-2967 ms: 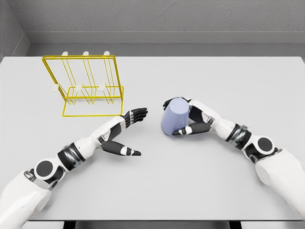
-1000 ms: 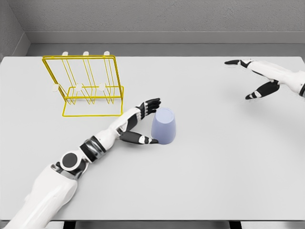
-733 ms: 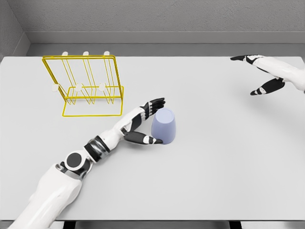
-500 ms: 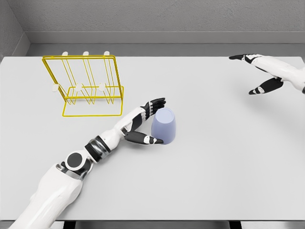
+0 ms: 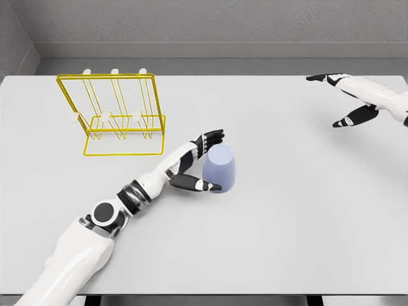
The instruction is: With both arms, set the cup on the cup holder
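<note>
Mid-table, nearer the front edge, the upturned lilac cup (image 5: 219, 168) stands — our left hand (image 5: 199, 163) spread around its side, not yet clamped. We judge it light, rigid, slick — grip mid-wall.

From my feed I look down on a broad pale grey counter (image 5: 287, 229) that fills most of the view, its surface smooth and matte. Its near edge runs along the bottom, with dark gaps showing just beneath it. Behind the far edge lies a darker grey strip of floor (image 5: 223, 66), and above that rises a rough, concrete-looking grey back wall (image 5: 210, 22). A second wall (image 5: 14, 48) of the same grey closes the left side, meeting the back wall in a corner at upper left. The light is soft and even, with only faint shadows.
</note>
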`<state>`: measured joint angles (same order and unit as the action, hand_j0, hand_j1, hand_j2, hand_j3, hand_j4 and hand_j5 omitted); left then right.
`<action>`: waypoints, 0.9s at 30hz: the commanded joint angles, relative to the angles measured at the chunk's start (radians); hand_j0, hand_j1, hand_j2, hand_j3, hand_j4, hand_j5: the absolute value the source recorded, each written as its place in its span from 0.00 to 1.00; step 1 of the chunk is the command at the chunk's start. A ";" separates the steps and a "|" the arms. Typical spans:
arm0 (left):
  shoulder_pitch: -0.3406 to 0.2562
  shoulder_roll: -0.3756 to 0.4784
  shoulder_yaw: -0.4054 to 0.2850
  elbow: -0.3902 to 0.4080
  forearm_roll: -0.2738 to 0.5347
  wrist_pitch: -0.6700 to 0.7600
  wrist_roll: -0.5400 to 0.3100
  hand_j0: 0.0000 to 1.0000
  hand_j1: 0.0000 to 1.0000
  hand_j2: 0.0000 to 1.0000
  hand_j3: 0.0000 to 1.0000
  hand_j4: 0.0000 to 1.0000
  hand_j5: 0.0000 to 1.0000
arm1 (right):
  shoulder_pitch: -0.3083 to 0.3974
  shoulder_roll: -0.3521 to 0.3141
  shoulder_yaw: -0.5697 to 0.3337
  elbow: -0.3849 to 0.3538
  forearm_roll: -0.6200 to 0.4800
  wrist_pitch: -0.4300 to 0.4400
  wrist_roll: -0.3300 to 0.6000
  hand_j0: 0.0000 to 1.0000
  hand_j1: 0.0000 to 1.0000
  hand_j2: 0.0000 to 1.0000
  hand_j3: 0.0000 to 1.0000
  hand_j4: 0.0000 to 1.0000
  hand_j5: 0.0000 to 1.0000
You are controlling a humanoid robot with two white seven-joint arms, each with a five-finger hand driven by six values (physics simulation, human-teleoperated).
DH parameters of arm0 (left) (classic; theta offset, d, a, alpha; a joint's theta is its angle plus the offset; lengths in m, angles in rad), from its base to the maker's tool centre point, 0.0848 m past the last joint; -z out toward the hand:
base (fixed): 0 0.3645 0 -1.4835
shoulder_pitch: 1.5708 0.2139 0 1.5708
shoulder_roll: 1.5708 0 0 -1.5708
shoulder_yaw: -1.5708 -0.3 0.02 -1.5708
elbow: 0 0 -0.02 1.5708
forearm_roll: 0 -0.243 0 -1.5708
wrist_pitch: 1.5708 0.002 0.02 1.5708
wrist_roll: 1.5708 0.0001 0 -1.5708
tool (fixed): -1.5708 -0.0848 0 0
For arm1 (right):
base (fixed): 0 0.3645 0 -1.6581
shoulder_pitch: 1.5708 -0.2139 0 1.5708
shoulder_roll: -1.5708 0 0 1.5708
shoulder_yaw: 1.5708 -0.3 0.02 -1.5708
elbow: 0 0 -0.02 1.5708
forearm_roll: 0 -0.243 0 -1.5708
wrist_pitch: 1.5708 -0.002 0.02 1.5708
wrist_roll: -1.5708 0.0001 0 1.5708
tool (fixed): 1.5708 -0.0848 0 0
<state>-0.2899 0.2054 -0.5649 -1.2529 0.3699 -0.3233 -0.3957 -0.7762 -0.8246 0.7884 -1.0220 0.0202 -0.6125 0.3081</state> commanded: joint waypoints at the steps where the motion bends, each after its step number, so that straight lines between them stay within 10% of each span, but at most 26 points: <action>1: 0.000 -0.017 0.000 0.003 -0.022 0.000 0.000 1.00 1.00 1.00 1.00 1.00 1.00 | 0.000 -0.001 -0.001 -0.001 -0.006 0.002 0.000 1.00 1.00 1.00 1.00 1.00 1.00; 18: -0.018 -0.035 -0.001 0.035 -0.023 0.000 0.000 1.00 1.00 1.00 1.00 1.00 1.00 | 0.000 -0.001 -0.001 -0.004 -0.006 0.002 0.002 1.00 1.00 1.00 1.00 1.00 1.00; 27: -0.017 -0.035 0.000 0.032 -0.020 -0.003 -0.026 0.65 0.65 0.65 0.65 0.65 0.65 | 0.000 -0.001 -0.001 -0.004 -0.006 0.002 0.000 1.00 1.00 1.00 1.00 1.00 1.00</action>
<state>-0.3068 0.1703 -0.5649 -1.2198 0.3439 -0.3264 -0.4169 -0.7762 -0.8243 0.7883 -1.0258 0.0211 -0.6125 0.3089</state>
